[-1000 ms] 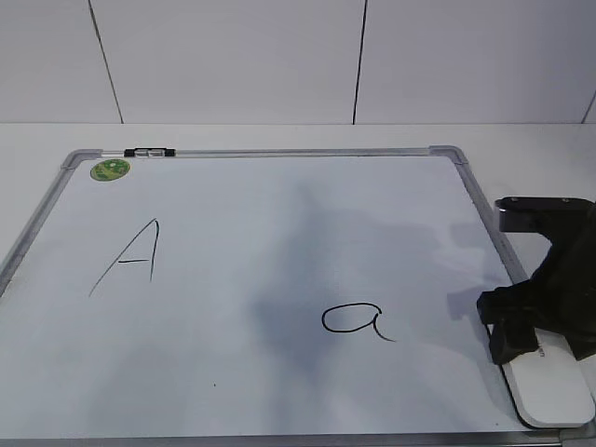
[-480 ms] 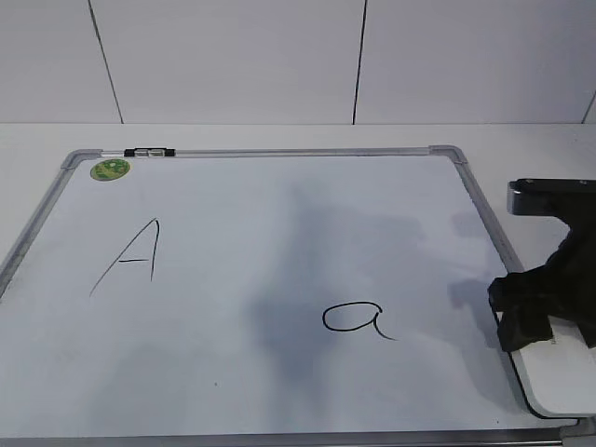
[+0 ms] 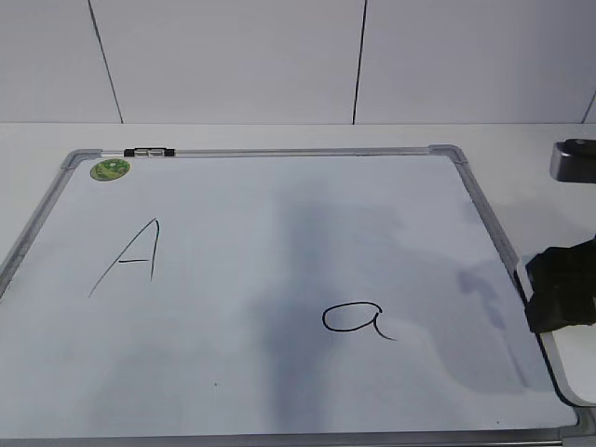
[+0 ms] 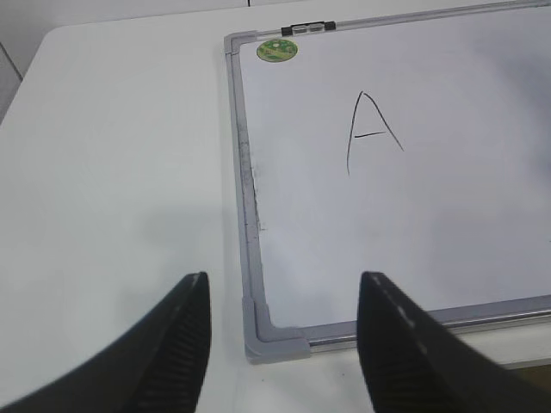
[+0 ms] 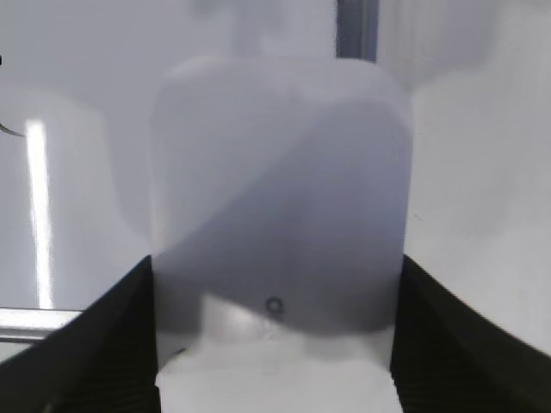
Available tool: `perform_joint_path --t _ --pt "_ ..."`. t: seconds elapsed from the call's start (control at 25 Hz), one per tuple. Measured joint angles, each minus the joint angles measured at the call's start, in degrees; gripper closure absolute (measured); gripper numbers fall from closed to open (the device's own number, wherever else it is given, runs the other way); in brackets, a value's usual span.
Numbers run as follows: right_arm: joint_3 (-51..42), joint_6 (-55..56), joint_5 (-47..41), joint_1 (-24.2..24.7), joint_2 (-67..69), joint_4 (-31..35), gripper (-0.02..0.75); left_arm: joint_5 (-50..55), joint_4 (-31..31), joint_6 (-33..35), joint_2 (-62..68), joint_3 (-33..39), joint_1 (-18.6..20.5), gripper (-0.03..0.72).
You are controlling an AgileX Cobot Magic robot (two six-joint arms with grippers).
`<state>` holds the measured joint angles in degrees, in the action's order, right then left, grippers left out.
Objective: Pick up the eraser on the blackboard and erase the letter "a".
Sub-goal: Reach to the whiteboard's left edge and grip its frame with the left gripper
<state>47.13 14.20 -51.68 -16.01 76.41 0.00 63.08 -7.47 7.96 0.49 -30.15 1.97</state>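
Board point(image 3: 279, 251): white, silver-grey frame, lying flat on white table point(image 4: 112, 172), filling most of ext. view. Green sticker point(image 3: 110, 169) sitting at board's 11 o'clock corner; small black clip point(image 3: 149, 151) on top frame just beside it.

Capital "A" point(image 3: 130, 258): black marker, at 9 o'clock of board centre.

Letter "a" point(image 3: 354, 319): lowercase cursive, black, intact, lying at 5 o'clock of board centre, well apart from capital.

Eraser point(image 5: 280, 206): white rounded block w/ dark edge, sitting at board's 4 o'clock corner, overlapping the frame's right side; near "a" but not touching it. Small grey mark showing on top in R wrist view.

R gripper point(image 3: 562, 296): black, closing around eraser, one finger point(image 5: 95, 344) against each long side; pincer holding eraser. Whether eraser is touching the board or raised off it – can't tell.

L gripper point(image 4: 284, 344): hovering over board's near-left corner, w/ sticker and capital ahead at 12 o'clock; pincer wide, holding nothing.
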Motion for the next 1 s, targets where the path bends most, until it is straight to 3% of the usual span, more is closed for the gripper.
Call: perform_joint_path --t 0.48,1.0 --pt "0.0 0.0 -2.7 0.0 -9.2 0.0 0.191 0.0 0.0 0.0 0.0 0.0 0.0 0.299" --pt "0.0 -0.1 -3.9 0.0 -9.7 0.0 0.191 0.0 -1.1 0.0 0.0 0.0 0.0 0.299"
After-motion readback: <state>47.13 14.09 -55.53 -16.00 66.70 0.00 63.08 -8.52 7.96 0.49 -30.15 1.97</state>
